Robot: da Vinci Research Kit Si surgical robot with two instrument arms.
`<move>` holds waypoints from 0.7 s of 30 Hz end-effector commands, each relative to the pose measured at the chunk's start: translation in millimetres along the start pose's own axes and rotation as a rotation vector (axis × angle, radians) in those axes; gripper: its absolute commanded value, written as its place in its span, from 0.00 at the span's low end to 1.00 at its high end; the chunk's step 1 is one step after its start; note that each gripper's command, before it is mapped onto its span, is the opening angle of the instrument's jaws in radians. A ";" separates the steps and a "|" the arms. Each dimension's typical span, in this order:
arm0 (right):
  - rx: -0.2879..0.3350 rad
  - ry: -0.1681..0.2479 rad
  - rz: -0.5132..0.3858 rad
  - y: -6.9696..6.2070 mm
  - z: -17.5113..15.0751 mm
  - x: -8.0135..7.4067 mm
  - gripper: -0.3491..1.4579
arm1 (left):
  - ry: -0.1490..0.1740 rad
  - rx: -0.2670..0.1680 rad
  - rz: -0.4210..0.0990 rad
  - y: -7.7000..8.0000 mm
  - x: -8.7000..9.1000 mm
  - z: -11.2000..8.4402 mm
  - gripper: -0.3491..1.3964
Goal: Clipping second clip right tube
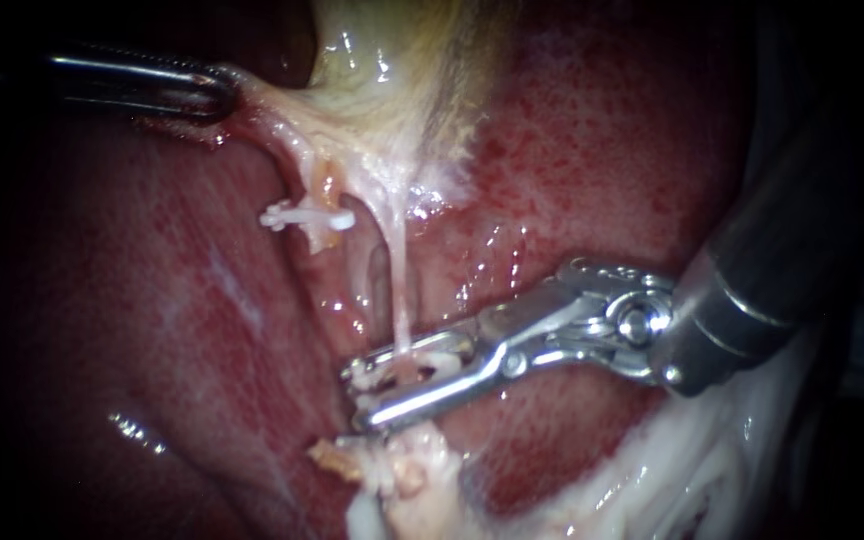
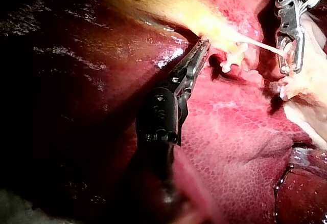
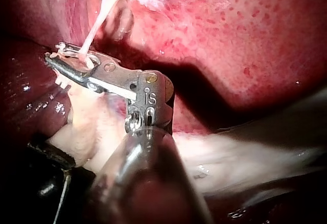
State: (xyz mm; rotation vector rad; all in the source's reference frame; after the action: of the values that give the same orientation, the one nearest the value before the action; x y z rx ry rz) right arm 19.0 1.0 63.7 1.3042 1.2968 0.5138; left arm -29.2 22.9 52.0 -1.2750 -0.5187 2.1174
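left instrument [image 1: 220, 95]: a dark, slender metal shaft with narrow ribbed jaws that comes in from the upper left of the endoscope view. Its jaws are pressed together on a fold of pale tissue at the neck of the gallbladder.
gallbladder [image 1: 392, 60]: a glistening yellowish-white sac at the top of the endoscope view. It narrows downward into two strands.
liver [image 1: 602, 170]: a wet, mottled red surface lying behind and on both sides of the strands.
left tube [image 1: 292, 165]: the thicker pinkish strand, nearer the left instrument.
placed clip [image 1: 307, 217]: a small white plastic bar that sits across the left tube, well apart from the right instrument.
right tube [image 1: 399, 290]: a thin, pale, taut strand that runs down from the gallbladder neck, just beside the left tube. Its lower part passes between the right instrument's jaws.
right instrument [image 1: 357, 398]: a grey shaft from the right that ends in bright silver hinged jaws. The jaws stand in a narrow V across the right tube, one on each side of it.
loaded clip [image 1: 430, 346]: a white strip that appears to be seated between the silver jaws and pinched by both, though glare makes its outline hard to follow. The right tube lies within it.
fatty tissue [image 1: 402, 475]: a ragged cream-white lump just below the right instrument's jaws.
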 end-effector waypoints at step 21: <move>0.004 -0.002 0.017 -0.2 -0.2 -0.2 0.00 | 0.000 0.000 0.000 -0.1 0.0 0.1 0.00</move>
State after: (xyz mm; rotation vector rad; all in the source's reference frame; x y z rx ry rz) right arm 18.7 0.8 63.7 1.3203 1.2869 0.5210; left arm -29.2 23.0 52.1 -1.2747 -0.5181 2.1175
